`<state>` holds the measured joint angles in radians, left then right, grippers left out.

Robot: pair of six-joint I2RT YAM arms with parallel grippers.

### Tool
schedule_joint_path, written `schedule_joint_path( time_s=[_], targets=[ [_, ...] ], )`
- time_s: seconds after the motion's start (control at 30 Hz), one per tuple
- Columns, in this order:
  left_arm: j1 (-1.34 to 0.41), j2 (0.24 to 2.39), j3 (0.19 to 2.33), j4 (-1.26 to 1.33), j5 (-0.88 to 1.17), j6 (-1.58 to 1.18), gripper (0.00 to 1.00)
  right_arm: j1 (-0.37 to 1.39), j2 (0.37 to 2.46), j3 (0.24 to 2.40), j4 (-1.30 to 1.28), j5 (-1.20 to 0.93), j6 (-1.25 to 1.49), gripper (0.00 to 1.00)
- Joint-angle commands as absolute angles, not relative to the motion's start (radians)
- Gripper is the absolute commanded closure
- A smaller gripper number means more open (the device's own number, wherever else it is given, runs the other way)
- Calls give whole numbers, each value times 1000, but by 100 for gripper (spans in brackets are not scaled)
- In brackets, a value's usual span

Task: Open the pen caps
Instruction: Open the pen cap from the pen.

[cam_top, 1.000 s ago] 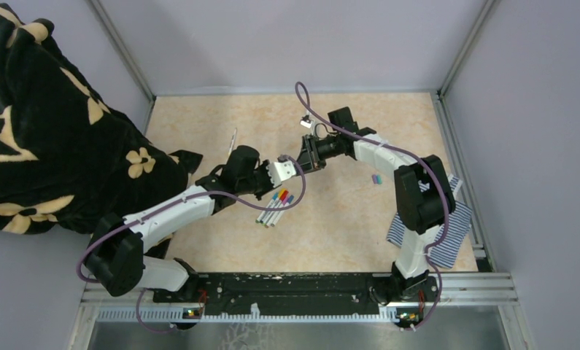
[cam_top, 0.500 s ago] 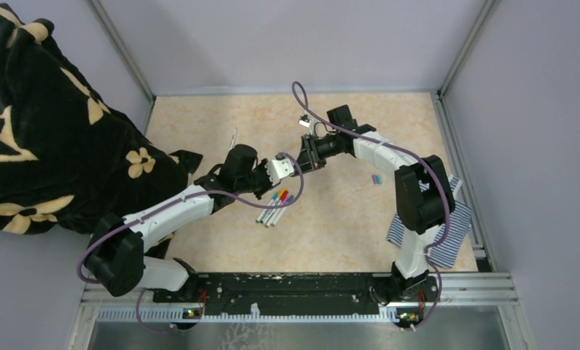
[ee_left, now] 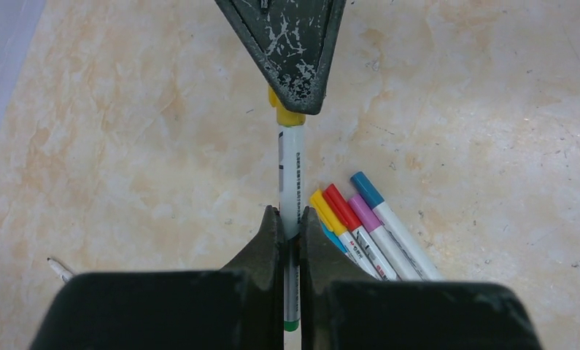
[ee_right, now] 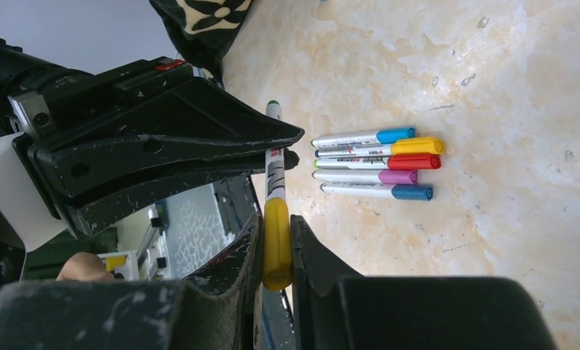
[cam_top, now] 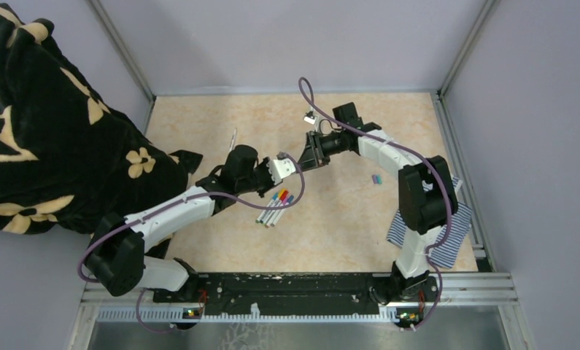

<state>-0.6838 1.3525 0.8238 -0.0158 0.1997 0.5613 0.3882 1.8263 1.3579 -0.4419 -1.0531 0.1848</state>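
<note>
Holding the pen [ee_left: 290,171]: left gripper [ee_left: 290,222] clenched on its white barrel, keeping it steady in mid-air for the pull.
Pulling end: right gripper [ee_right: 276,219] clamped on the yellow cap [ee_right: 277,244], straight ahead of the left jaws; cap looks not yet off.
Spare pens [ee_left: 363,226]: five, capped, lying on the table [ee_left: 126,146] just right of the left jaws.

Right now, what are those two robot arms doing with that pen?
They're holding one pen between them, above the table. The left gripper is shut on its white barrel, and the right gripper is shut on its yellow cap. The cap looks like it's on the pen, not pulled off yet. Five more capped pens lie side by side on the table below.
</note>
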Motion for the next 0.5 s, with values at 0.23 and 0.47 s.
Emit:
schedule_joint_path(
  time_s=[0.23, 0.47],
  targets=[
    [-650, 1387, 891, -219, 342, 568, 100, 279, 1733, 1437, -529, -1060, 90, 100],
    [-643, 1420, 934, -288, 379, 586, 100, 275, 1723, 1488, -639, -1012, -18, 100]
  ],
)
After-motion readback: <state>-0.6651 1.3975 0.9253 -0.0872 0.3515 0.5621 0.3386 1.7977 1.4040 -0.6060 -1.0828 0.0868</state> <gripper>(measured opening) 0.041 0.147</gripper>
